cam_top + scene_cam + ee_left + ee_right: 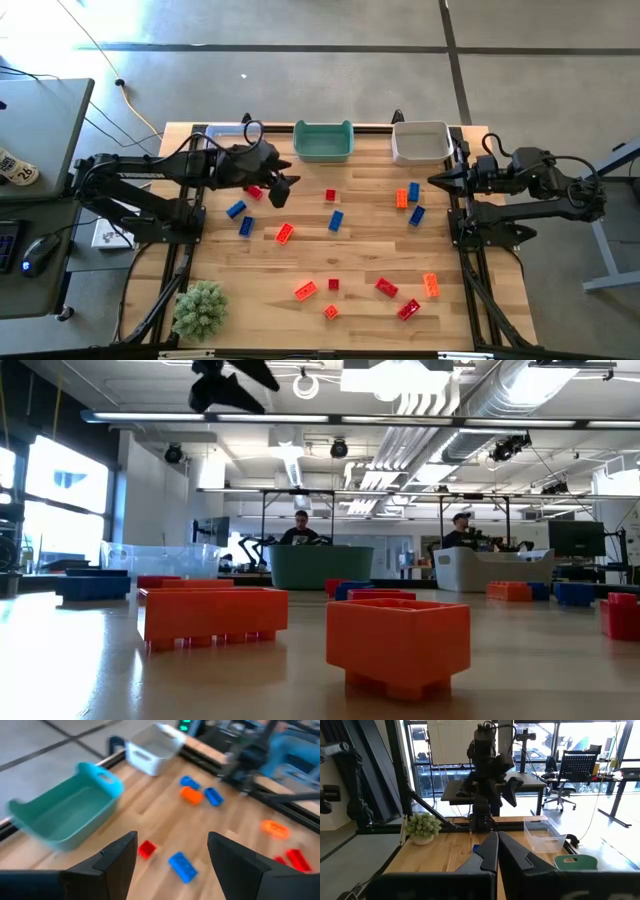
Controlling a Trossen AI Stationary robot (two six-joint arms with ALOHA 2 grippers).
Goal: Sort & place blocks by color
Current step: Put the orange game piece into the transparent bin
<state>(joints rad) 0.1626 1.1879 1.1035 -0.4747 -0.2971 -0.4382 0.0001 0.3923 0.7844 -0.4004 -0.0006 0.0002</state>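
Left gripper (287, 184) hovers spread-fingered and empty above the small red plastic brick (254, 191), with the other blocks loose across the wooden table (350, 270).
Judgement: lower squarely over it before pinching; right gripper (496, 851), pressed closed, waits at the table's right edge.

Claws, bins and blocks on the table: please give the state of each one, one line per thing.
Left claw: open, empty, raised above the table.
Right claw: shut, empty, at the table's right edge.
Teal bin: upright, empty.
White bin: upright, empty.
Clear bin: upright, empty.
Blocks: scattered loose on the table, none in a bin.
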